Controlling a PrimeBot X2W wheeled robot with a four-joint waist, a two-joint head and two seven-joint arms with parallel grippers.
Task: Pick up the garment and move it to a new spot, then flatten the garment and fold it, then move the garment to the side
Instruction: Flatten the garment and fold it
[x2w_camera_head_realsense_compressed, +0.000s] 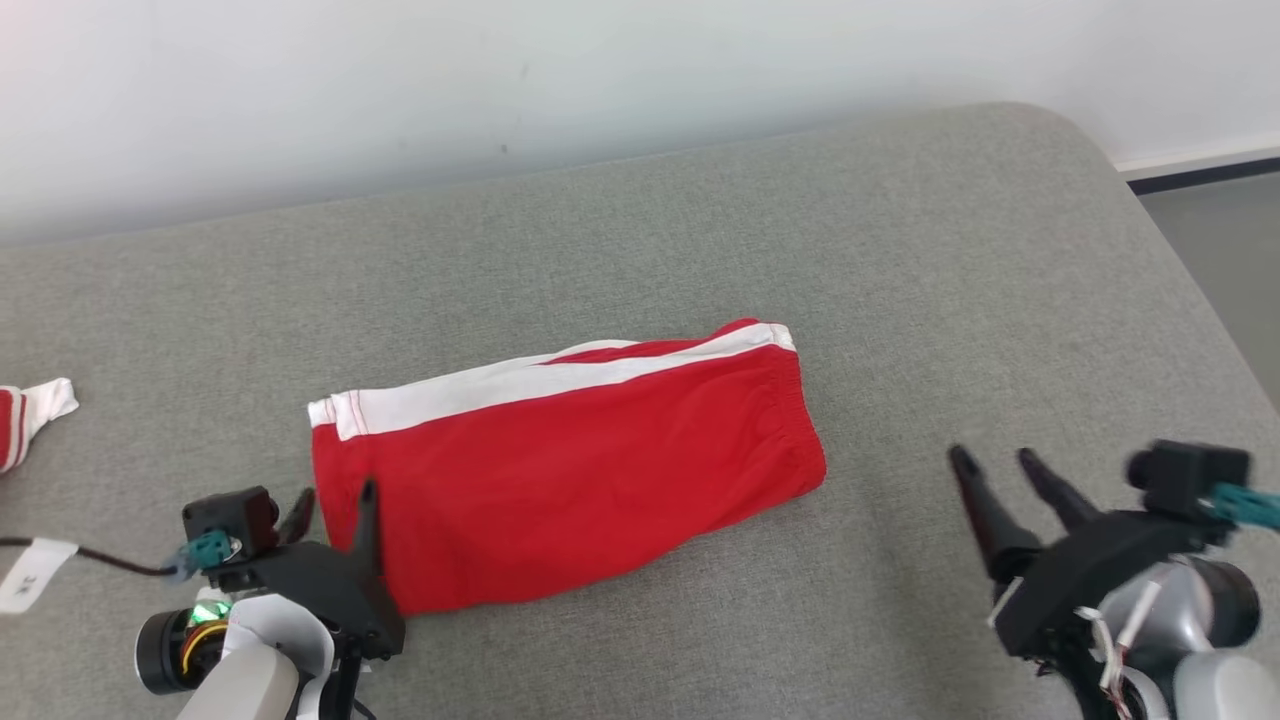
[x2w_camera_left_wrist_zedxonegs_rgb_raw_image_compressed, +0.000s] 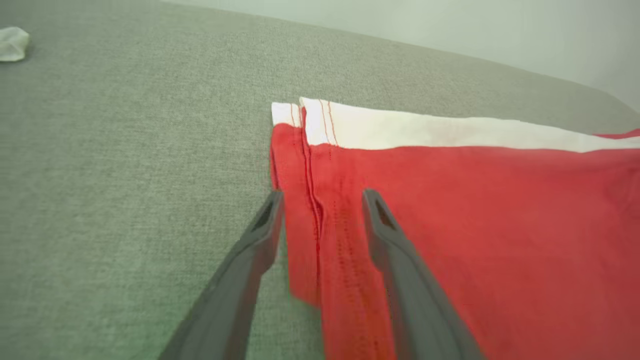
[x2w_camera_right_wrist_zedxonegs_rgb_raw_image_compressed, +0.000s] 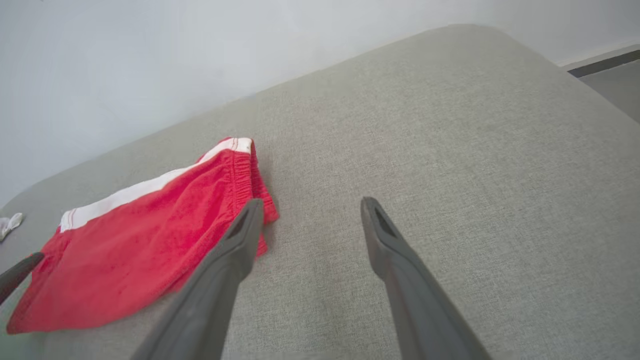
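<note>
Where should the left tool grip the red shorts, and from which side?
Grip the hem edge of the red shorts, coming from the robot's left: the folded layers end there together, and the open left tool straddles it.

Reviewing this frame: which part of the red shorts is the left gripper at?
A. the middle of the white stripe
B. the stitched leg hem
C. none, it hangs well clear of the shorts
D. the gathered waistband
B: the left gripper has its fingers spread either side of the stitched leg hem of the red shorts; the gathered waistband lies at the other end, nearer the right gripper.
</note>
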